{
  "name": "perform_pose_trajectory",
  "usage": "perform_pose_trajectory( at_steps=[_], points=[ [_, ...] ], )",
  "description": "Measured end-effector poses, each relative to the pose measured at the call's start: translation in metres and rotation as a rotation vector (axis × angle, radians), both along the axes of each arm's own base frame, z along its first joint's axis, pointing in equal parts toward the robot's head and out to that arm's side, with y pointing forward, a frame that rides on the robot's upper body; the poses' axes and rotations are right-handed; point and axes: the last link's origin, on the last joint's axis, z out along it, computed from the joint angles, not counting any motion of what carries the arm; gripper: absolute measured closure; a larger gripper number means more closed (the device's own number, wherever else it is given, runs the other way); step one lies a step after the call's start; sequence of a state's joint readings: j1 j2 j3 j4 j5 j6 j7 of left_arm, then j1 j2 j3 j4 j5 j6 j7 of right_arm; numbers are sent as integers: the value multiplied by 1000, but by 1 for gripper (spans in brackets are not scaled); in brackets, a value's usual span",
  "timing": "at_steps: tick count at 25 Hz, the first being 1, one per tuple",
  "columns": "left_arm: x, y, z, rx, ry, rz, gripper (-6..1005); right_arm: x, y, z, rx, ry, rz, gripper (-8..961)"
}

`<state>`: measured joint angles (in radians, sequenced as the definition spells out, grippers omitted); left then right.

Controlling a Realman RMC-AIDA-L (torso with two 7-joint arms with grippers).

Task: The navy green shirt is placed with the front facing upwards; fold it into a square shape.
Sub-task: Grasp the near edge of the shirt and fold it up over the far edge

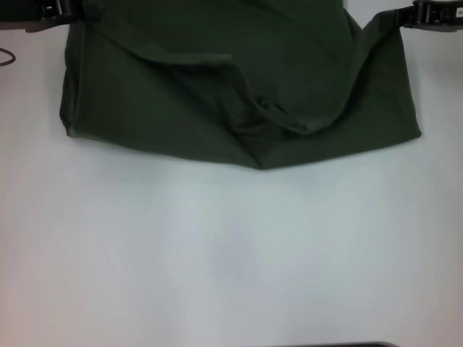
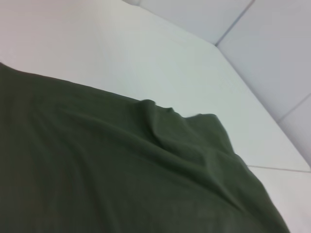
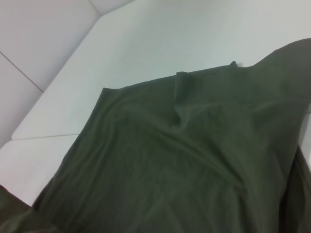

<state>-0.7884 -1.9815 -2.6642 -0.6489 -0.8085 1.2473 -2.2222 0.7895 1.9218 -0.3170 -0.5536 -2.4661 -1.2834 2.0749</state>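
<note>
A: What is being shown across the white table [image 1: 231, 253]?

B: The navy green shirt [image 1: 217, 94] is being spread over the frame's upper half, its near edge sagging.

A: And the grippers?

B: The left gripper [image 1: 61, 10] at upper left and right gripper [image 1: 434, 13] at upper right are being seen at the shirt's corners; both are holding it.

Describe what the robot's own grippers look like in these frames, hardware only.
Very little shows. In the head view the left gripper and the right gripper appear only as black, blocky, angular hardware at the upper corners, at the navy green shirt's sagging edge. A thin dark cable loops at the left edge. No markings are legible. Neither wrist view shows any fingers.
</note>
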Motion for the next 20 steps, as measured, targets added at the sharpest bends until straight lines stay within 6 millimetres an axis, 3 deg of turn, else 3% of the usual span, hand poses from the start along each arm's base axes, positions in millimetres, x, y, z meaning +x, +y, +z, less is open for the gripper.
perform_pose_trajectory(
  at_steps=[20],
  points=[
    [-16, 9, 1, 106, 42, 80, 933, -17, 26, -5, 60, -83, 27, 909]
  ],
)
